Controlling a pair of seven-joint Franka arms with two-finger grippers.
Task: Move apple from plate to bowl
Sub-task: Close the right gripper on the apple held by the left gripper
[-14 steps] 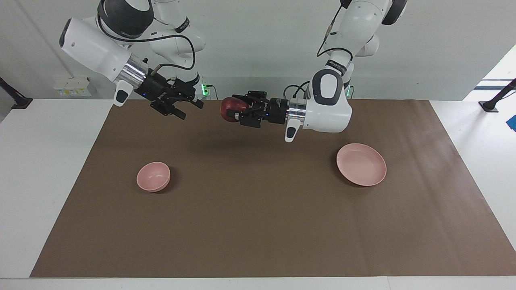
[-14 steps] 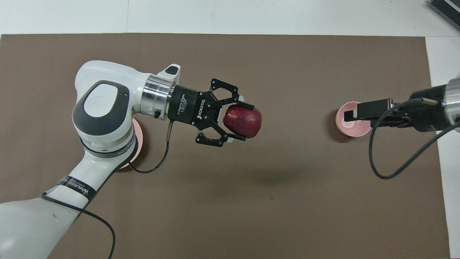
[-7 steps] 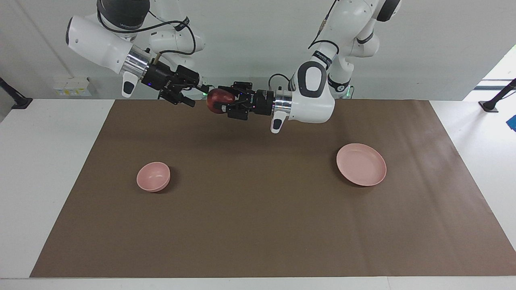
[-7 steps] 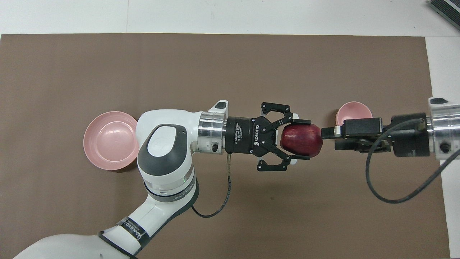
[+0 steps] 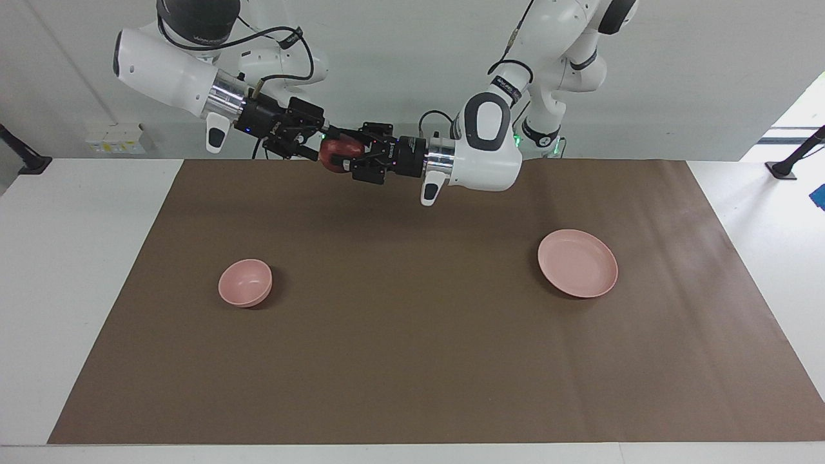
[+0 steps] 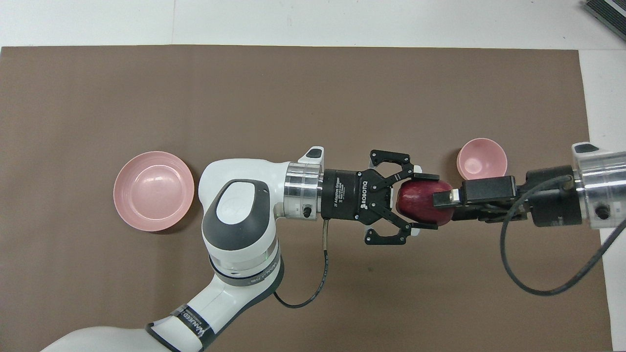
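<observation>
Left arm: it comes in from the left arm's end of the table and stretches level, high over the brown mat (image 5: 412, 361), toward the middle.
Left gripper (image 5: 339, 156): it is clamped on the apple, with one finger on the side of the fruit facing away from the robots and one on the side facing them, as the overhead view shows; its outer links splay to both sides.
Apple (image 6: 415, 204): dark red, held up in the air between the two grippers, over the middle of the mat, front to back, and a little toward the right arm's end; it touches neither dish.
Right arm: it comes in from the right arm's end and points slanting down at the left gripper, so the two wrists face each other.
Right gripper (image 5: 314, 138): its fingers stand wide; in the overhead view one finger lies across the top of the apple, and in the facing view its tips reach the fruit. Whether they press on it cannot be told.
Plate (image 5: 578, 263): pale pink, flat on the mat toward the left arm's end, about as far from the robots as the grippers, nothing on it.
Bowl (image 5: 245, 282): smaller, deeper, pale pink, on the mat toward the right arm's end, well apart from the plate, nothing in it.
</observation>
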